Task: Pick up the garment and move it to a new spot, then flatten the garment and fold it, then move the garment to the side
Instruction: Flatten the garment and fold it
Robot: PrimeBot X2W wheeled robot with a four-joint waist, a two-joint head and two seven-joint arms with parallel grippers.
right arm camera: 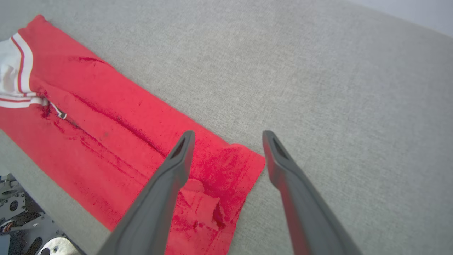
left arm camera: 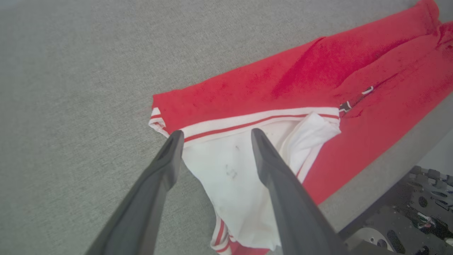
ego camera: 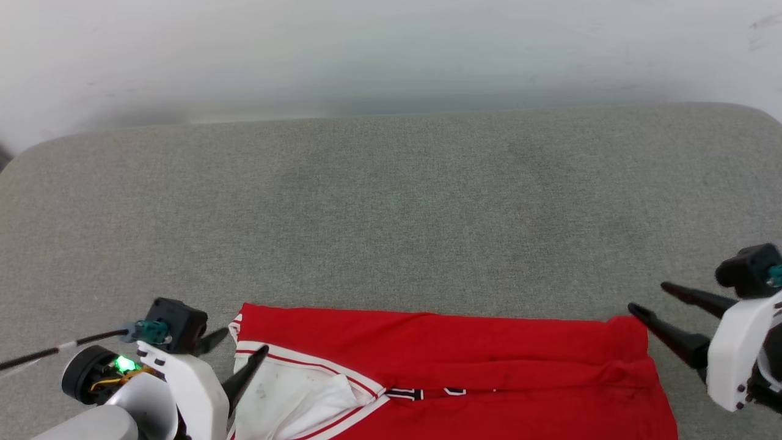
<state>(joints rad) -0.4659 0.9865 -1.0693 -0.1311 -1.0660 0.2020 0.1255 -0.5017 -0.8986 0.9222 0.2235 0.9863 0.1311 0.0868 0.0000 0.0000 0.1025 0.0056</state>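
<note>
The garment (ego camera: 464,360), a red jersey with white-and-red striped trim, lies folded lengthwise along the near edge of the grey table (ego camera: 391,201). Its white lining (ego camera: 287,397) shows at the left end, and a strip of black lettering peeks out of the fold. My left gripper (ego camera: 244,341) hovers open over that trimmed left end (left arm camera: 247,122), its fingers (left arm camera: 170,156) astride the trim with nothing between them. My right gripper (ego camera: 649,298) stands open just off the garment's right corner (right arm camera: 244,163), fingers (right arm camera: 184,152) apart and holding nothing.
The grey padded table stretches far beyond the garment (right arm camera: 106,141) toward a white wall (ego camera: 391,49). The table's near edge runs close under the garment (left arm camera: 354,78), with the robot's base (left arm camera: 417,209) below it.
</note>
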